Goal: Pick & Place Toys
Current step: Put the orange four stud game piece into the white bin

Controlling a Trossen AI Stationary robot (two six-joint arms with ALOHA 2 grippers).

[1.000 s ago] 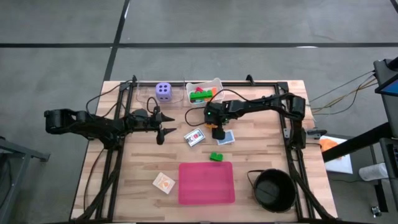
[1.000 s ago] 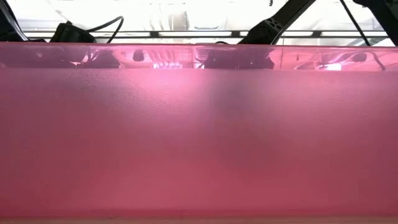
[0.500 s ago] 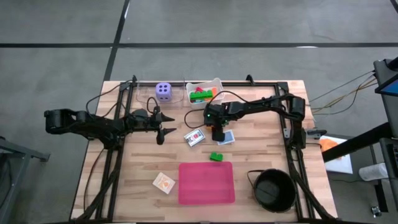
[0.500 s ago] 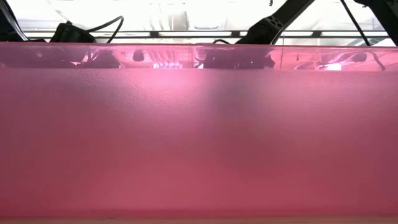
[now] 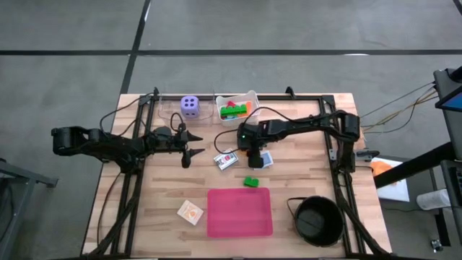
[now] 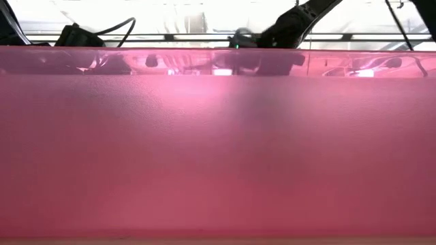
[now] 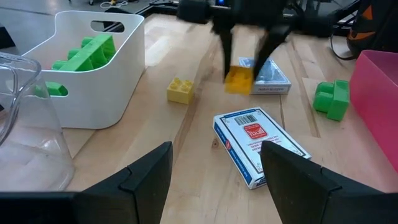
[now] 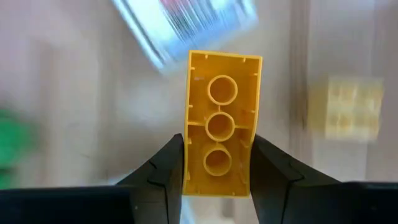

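We see a wooden table [image 5: 303,173] from above, with two dark robot arms reaching over it. The right gripper [image 7: 247,46] hangs above the middle of the table, its jaws closed on an orange-yellow block [image 8: 219,131], which it holds clear of the surface; the right wrist view shows the block's hollow underside pinched between the two fingers [image 8: 160,177]. Directly beneath lie a blue card [image 7: 268,76] and, nearer the left arm, a white card box [image 7: 258,142]. A small yellow block [image 7: 180,90] sits just beside the white tub [image 5: 249,97], and a green block [image 5: 250,182] rests near the far edge of the pink mat [image 5: 240,212]. The tub, at the far edge of the table, already holds green and orange pieces; a purple die [image 5: 190,105] stands to its left, and an orange card [image 5: 191,211] lies left of the mat.

The left gripper [image 5: 186,144] waits over the left half of the table, jaws spread wide and holding nothing.

We judge the step in hand to be carrying the lifted block (the pick looks complete). The next move likely calls for swinging it left to the white card box and opening the jaws there, well short of the tub.
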